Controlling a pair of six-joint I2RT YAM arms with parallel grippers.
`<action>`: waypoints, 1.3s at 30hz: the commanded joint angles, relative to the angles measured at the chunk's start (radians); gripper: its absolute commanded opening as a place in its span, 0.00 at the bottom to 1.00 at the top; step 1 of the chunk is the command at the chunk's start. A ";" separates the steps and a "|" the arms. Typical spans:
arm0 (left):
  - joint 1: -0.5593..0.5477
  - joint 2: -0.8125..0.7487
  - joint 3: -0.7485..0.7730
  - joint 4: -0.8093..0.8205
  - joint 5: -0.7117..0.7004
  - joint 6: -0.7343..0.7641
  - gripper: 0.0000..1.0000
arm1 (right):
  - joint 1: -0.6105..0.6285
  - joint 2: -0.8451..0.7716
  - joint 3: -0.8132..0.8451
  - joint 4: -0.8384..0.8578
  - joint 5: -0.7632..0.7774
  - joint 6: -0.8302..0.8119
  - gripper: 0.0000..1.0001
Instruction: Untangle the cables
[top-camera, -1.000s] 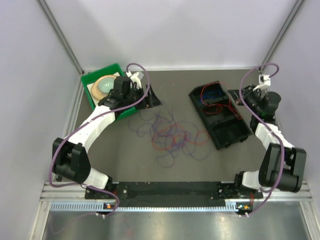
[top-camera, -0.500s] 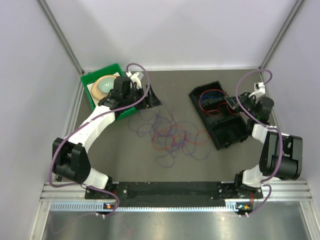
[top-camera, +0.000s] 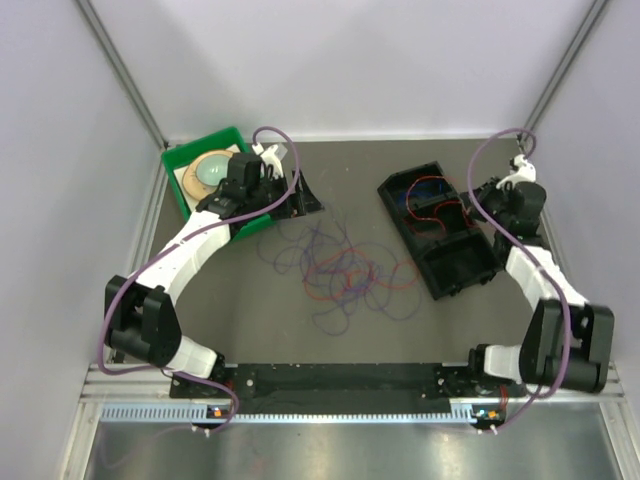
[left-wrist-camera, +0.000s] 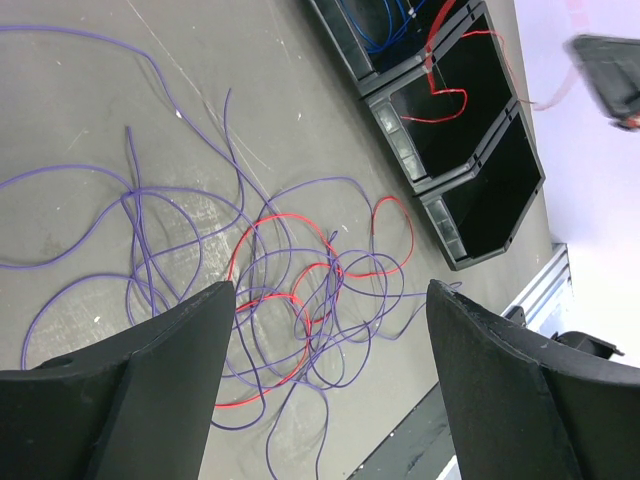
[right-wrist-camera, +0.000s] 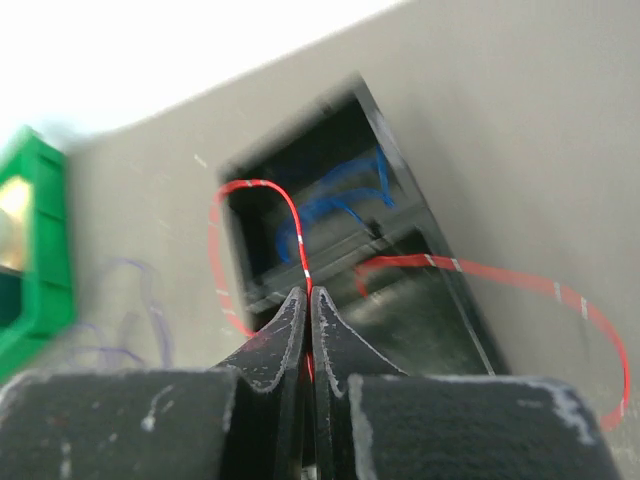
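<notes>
The cables (top-camera: 345, 268) lie as a loose tangle of purple and red loops on the grey table between the arms. They also show in the left wrist view, where the cables (left-wrist-camera: 300, 290) lie below my left gripper (left-wrist-camera: 330, 288). The left gripper (top-camera: 280, 208) hovers open at the tangle's far left, holding nothing. My right gripper (right-wrist-camera: 308, 292) is shut on a thin red cable (right-wrist-camera: 290, 225) that loops up out of the black bin (right-wrist-camera: 455, 285). Seen from above, the right gripper (top-camera: 482, 193) sits at the bin's right side.
The black bin (top-camera: 462, 262) has three compartments and stands at the right; blue cables (right-wrist-camera: 350, 200) lie in its far one and a red cable (top-camera: 432, 193) in the middle. A green tray (top-camera: 190, 160) holding a round object (top-camera: 212, 170) sits at the back left.
My right gripper sank a little and turned at the bin's right side with the red cable pinched in it. The left arm has stayed still.
</notes>
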 joint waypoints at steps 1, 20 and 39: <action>0.004 -0.004 0.014 0.014 -0.001 0.009 0.82 | 0.006 -0.147 0.058 0.064 -0.047 0.098 0.00; 0.004 -0.041 -0.012 -0.002 -0.021 0.020 0.82 | 0.179 0.270 -0.034 0.864 -0.098 0.614 0.00; 0.006 -0.040 -0.001 -0.022 -0.027 0.033 0.82 | 0.165 0.463 0.193 0.808 -0.134 0.416 0.00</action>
